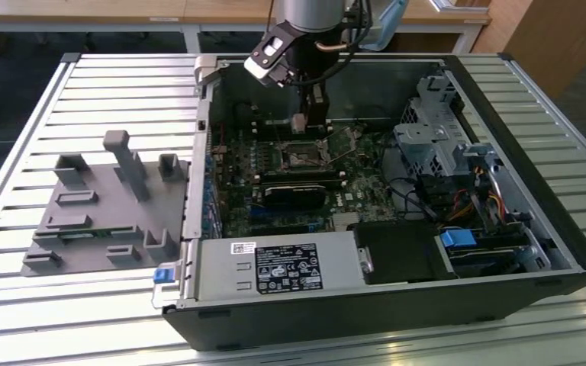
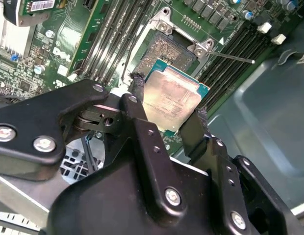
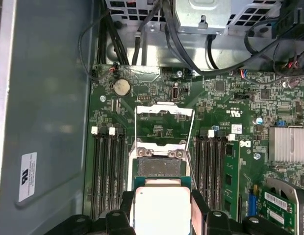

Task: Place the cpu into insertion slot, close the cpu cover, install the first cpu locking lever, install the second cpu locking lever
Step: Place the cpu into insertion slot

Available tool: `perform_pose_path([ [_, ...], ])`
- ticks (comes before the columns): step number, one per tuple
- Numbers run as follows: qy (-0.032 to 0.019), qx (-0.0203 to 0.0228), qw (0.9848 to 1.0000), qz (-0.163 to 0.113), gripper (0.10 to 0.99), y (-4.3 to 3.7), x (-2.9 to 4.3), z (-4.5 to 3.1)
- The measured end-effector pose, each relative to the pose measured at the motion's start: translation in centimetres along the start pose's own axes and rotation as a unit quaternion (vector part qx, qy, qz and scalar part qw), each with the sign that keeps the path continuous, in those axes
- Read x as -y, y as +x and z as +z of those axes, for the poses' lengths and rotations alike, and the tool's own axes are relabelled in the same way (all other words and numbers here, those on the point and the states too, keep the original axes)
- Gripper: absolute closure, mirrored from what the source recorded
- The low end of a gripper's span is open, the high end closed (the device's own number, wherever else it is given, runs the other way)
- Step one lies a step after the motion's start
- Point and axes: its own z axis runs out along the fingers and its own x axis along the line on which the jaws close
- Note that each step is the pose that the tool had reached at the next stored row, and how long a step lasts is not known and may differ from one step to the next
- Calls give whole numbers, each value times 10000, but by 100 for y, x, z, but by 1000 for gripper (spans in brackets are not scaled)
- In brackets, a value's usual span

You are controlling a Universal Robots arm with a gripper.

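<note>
1 cpu (image 3: 163, 208), 1 gripper (image 2: 169, 101), 1 computer case (image 1: 375, 309), 1 grey tray (image 1: 89, 210).

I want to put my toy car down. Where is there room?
On the bare table slats around the grey fixture, at the exterior view's left of the computer case. Inside it is crowded: cables, and the pincer holding the cpu.

We see the cpu (image 2: 172, 98) dull silver-grey on top, green at its rim, in the black gripper (image 2: 169, 102). The motherboard (image 3: 220, 105) is dark green. At the exterior view's left, a plain grey fixture (image 1: 100, 206) sits on a pale table (image 1: 28, 114) striped by slats.
</note>
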Motion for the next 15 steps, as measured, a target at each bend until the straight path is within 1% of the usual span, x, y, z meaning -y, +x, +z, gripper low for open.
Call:
perform_pose_path([
  [6,0,1,10000,0,545,0,3,58],
  [15,17,3,10000,-27,545,0,13,218],
])
